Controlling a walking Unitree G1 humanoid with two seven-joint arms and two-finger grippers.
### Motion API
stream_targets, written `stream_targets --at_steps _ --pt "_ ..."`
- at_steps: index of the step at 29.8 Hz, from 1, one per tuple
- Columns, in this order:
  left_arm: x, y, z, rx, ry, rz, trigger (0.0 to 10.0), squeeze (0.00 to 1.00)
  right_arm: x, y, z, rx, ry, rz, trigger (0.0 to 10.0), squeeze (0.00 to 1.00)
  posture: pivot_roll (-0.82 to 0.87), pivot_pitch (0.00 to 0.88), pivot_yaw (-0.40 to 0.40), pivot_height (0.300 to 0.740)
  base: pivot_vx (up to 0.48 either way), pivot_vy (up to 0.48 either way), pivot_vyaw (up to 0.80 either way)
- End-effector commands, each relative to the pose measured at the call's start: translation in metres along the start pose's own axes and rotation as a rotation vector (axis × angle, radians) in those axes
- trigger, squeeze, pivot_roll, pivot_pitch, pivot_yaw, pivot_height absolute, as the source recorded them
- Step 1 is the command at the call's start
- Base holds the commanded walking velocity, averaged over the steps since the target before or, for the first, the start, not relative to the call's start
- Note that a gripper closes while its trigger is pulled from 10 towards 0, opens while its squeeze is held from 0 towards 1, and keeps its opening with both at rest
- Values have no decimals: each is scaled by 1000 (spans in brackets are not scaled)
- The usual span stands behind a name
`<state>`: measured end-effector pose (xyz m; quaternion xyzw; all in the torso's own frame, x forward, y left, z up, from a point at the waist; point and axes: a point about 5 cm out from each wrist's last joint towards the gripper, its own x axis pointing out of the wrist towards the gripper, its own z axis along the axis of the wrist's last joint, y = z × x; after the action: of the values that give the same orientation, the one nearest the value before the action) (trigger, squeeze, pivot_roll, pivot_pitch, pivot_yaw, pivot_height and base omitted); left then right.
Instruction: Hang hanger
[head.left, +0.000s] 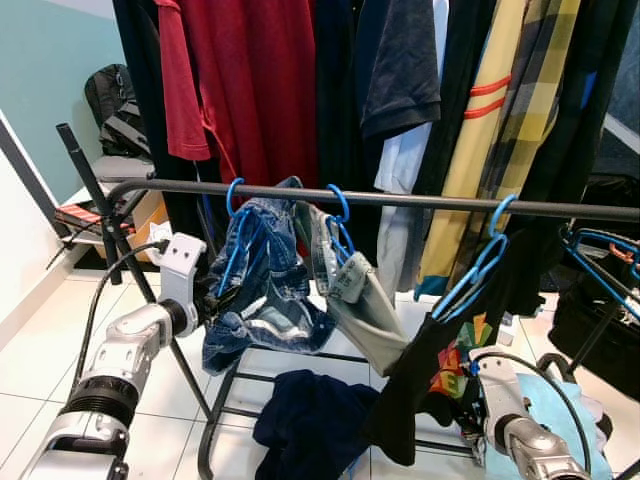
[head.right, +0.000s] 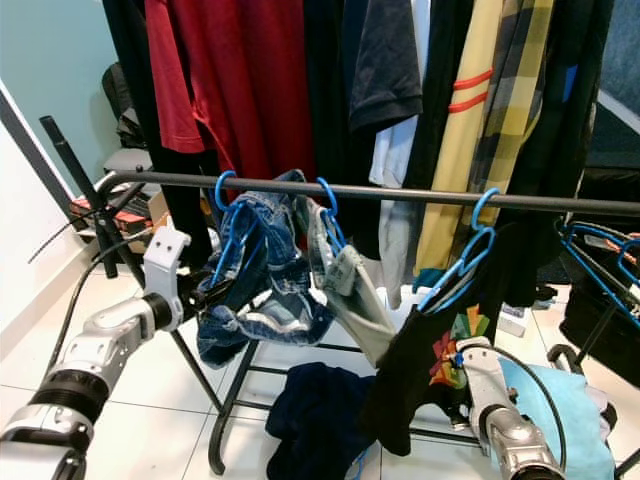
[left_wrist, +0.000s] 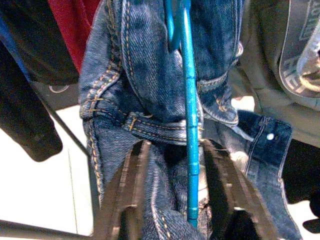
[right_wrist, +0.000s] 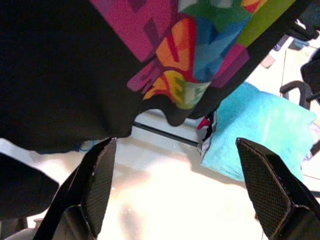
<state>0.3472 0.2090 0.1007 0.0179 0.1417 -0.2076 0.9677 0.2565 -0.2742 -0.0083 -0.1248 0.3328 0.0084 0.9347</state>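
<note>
Hanging looks done for the blue hanger (head.left: 238, 232) that carries the denim shorts (head.left: 262, 290): its hook sits over the grey rail (head.left: 400, 200) near the rail's left end, just beside a second blue hanger holding the grey garment (head.left: 362, 310). Our left gripper (left_wrist: 176, 200) is down at the shorts, and in the left wrist view the hanger's blue bar passes between the two fingers (left_wrist: 125, 190), which stand apart with denim bunched in the gap; we judge they are not clamping, though the bar lies close to one finger. To finish well we should confirm the hook is fully over the rail, then draw the gripper straight back along its own fingers, so neither one catches the bar or the belt loops and drags the hook off.

Further along, the black printed T-shirt (head.left: 440, 370) hangs on its own blue hanger (head.left: 478, 268), also hooked on the rail. Our right gripper (right_wrist: 185, 185) is below its hem with jaws spread wide and nothing between them, the white tiled floor (head.left: 40, 350) and a turquoise cloth (right_wrist: 250, 135) beyond. A dark garment (head.left: 310, 415) lies under the rack.
</note>
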Motion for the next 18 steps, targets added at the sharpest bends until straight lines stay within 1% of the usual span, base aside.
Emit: stream_targets --at_steps 1,2,4,6,7,8,9,10,11,13,14,15,16,17,18 --pt "-3 9 -7 4 39 42 0 0 1 3 1 10 0 5 10000 0 -152 0 93 740 0 0 0" --pt "-3 9 -7 4 39 42 0 0 1 3 1 10 0 5 10000 0 -152 0 93 740 0 0 0" --pt "-3 15 -2 -15 14 79 0 0 2 5 3 8 -5 7 10000 0 -152 0 93 740 0 0 0" --pt "-3 15 -2 -15 14 79 0 0 2 5 3 8 -5 7 10000 0 -152 0 93 740 0 0 0" --pt "-4 18 4 -29 -18 97 0 0 2 5 3 7 -6 7 10000 0 -151 0 93 740 0 0 0" --pt "-4 18 4 -29 -18 97 0 0 2 5 3 7 -6 7 10000 0 -151 0 93 740 0 0 0" --pt "-5 22 14 -62 -84 109 0 0 2 5 4 7 -8 7 10000 0 -152 0 94 740 0 0 0" --pt "-5 22 14 -62 -84 109 0 0 2 5 4 7 -8 7 10000 0 -152 0 94 740 0 0 0" --pt "-7 25 21 -84 -128 113 0 0 2 5 4 8 -9 7 10000 0 -152 0 94 740 0 0 0" --pt "-7 25 21 -84 -128 113 0 0 2 5 4 8 -9 7 10000 0 -152 0 94 740 0 0 0" --pt "-10 27 32 -104 -201 99 0 0 2 5 4 8 -9 6 10000 0 -154 0 94 740 0 0 0" --pt "-15 28 42 -114 -265 59 0 0 2 5 4 8 -9 5 10000 0 -153 0 93 740 0 0 0" --pt "-15 28 42 -114 -265 59 0 0 2 5 4 8 -9 5 10000 0 -153 0 93 740 0 0 0" --pt "-18 28 48 -116 -302 30 0 0 2 5 4 8 -9 4 10000 0 -153 0 93 740 0 0 0" --pt "-18 28 48 -116 -302 30 0 0 2 5 4 8 -9 4 10000 0 -153 0 93 740 0 0 0"
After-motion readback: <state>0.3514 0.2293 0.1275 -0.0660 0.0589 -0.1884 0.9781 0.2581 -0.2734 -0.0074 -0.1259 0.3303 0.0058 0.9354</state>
